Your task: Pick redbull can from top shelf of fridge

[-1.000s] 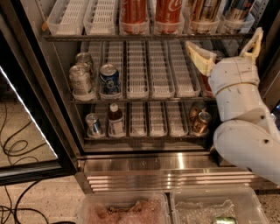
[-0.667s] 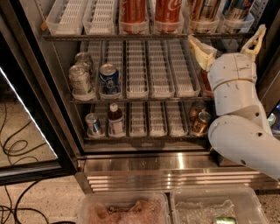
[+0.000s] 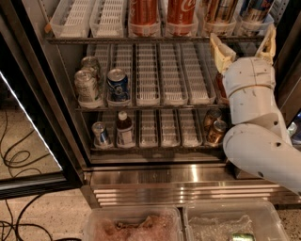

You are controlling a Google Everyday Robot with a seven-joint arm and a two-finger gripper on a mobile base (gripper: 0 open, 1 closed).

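The redbull can point(image 3: 257, 8), blue and silver, stands at the far right of the top shelf point(image 3: 141, 40); only its lower part shows at the frame's top edge. My gripper point(image 3: 244, 46) is open just below and in front of that shelf edge, fingers pointing up. One fingertip point(image 3: 217, 43) is left of the can and the other is under its right side. The jaws hold nothing. The fridge point(image 3: 188, 181) stands with its door open.
Two red Coca-Cola cans point(image 3: 143, 12) and a striped can point(image 3: 219, 10) share the top shelf beside empty white lanes point(image 3: 75, 19). On the middle rack are silver cans point(image 3: 87, 87) and a dark-blue can point(image 3: 117, 84). A bottle point(image 3: 124, 129) and brown cans point(image 3: 216, 132) stand lower down. Plastic bins point(image 3: 134, 226) sit in front.
My gripper has risen and shifted slightly right, closer to the top shelf edge under the right-hand cans. The cans have not moved.
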